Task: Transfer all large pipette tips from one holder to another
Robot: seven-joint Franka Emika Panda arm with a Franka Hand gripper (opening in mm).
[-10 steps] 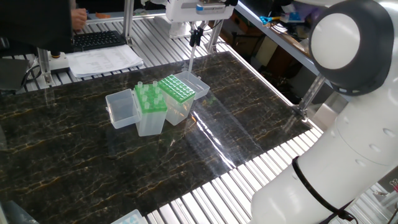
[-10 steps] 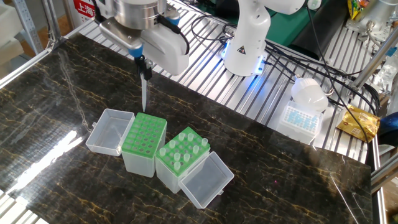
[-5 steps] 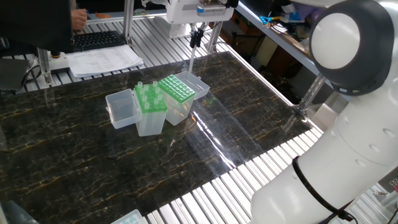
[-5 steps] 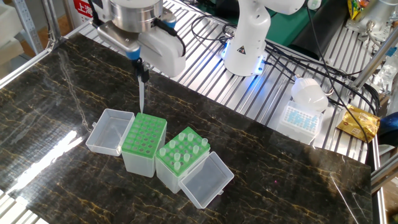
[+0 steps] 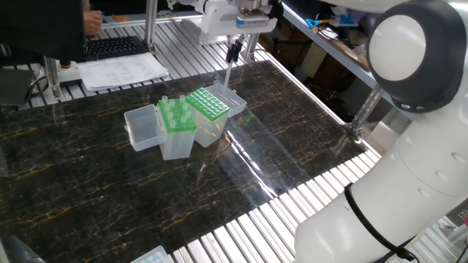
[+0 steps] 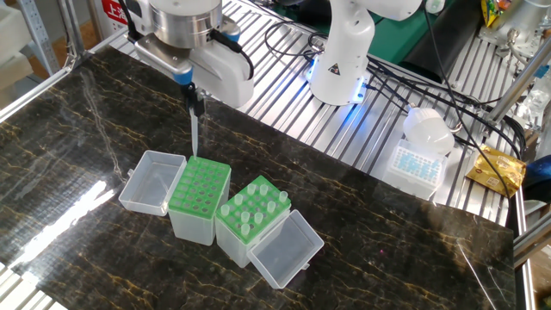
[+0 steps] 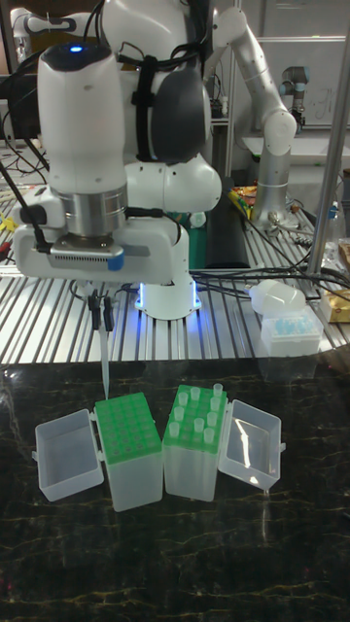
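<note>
My gripper (image 6: 195,102) (image 5: 234,50) (image 7: 100,313) is shut on one large pipette tip (image 6: 194,138) (image 5: 227,74) (image 7: 103,371), which hangs straight down. The tip's point hovers just above the back edge of a holder with a bare green perforated top (image 6: 200,188) (image 5: 208,104) (image 7: 126,430). Right beside it stands the other holder (image 6: 252,209) (image 5: 175,117) (image 7: 197,413), where several clear tips stand upright by their collars. Both holders are clear boxes on the dark marble table.
Each holder has its clear lid folded open, one lid (image 6: 151,181) at the left and the other lid (image 6: 284,250) at the front right. A separate tip box (image 6: 417,164) sits on the slatted rail near the white robot base (image 6: 340,60). Keyboard (image 5: 117,46) and papers (image 5: 121,71) lie behind the table.
The gripper has shifted slightly sideways and a little lower with the tip, toward the empty holder's back edge. The holders have not moved.
</note>
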